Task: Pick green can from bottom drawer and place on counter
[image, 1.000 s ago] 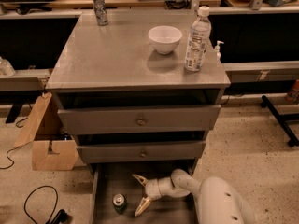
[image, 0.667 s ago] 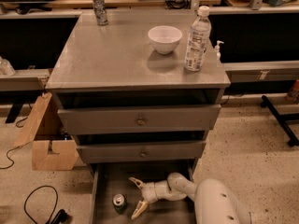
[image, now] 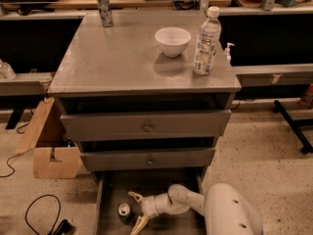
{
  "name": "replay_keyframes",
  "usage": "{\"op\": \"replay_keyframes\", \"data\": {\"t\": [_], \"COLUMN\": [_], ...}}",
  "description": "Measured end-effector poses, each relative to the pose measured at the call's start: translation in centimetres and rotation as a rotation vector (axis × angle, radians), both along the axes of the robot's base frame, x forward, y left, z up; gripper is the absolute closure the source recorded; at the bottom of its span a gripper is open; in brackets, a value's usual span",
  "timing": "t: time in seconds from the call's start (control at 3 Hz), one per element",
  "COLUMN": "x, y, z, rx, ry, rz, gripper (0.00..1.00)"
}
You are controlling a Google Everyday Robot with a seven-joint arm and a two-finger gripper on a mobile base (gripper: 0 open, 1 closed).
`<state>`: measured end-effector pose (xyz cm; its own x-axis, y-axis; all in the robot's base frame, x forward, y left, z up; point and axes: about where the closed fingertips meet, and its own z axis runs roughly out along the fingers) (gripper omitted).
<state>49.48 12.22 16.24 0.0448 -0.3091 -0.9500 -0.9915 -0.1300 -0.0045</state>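
The green can [image: 124, 210] stands upright on the floor of the open bottom drawer [image: 108, 190], near its left side; I see mostly its silver top. My gripper [image: 136, 211] is down in the drawer, just right of the can, with its two pale fingers spread wide, one above and one below the can's level. The fingers are apart from the can. The grey counter [image: 117, 58] is the cabinet's top, far above.
On the counter stand a white bowl [image: 172, 41], a water bottle [image: 206, 42] and a tall silvery can [image: 104, 9] at the back left. Two knobbed drawers [image: 146, 127] overhang the bottom drawer. A cardboard box [image: 49, 146] and a black cable [image: 39, 214] lie left of the cabinet.
My gripper has moved left across the drawer floor, closer to the green can. The can has not moved.
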Motion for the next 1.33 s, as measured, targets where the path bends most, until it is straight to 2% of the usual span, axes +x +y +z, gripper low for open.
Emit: {"op": "replay_keyframes", "data": {"t": [0.33,0.67,1.0,1.33], "x": [-1.4,-2.2,-2.5,0.6], "y": [1.6,3.3,3.9,2.2], "z": [-0.2,-0.3,0.3,4.8], "rx": [0.007,0.029,0.047,0.040], "ry": [0.051,0.113,0.150,0.117], "rz": [0.002,-0.011,-0.038,-0.144], "gripper": [0.17,0.48,0.72,0.95]}}
